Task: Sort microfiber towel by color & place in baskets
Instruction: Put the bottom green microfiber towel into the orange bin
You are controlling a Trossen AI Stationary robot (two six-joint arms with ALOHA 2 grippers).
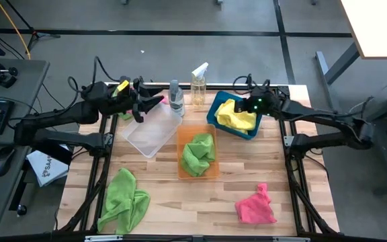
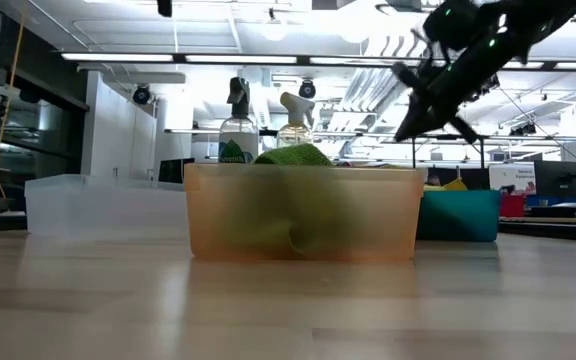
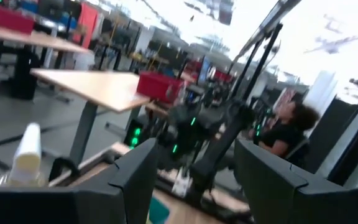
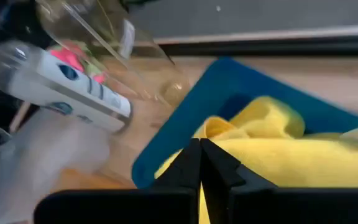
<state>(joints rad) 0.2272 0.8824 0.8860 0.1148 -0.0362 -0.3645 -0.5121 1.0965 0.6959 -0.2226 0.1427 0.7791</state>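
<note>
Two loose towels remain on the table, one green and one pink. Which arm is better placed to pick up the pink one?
Probably the right arm. The pink towel lies on the right side of the table, and the right claw is over the blue basket. The left claw is over the clear basket, nearer the loose green towel.

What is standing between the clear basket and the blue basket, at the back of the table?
In the high view, two spray bottles stand side by side between the clear basket and the blue basket.
</note>
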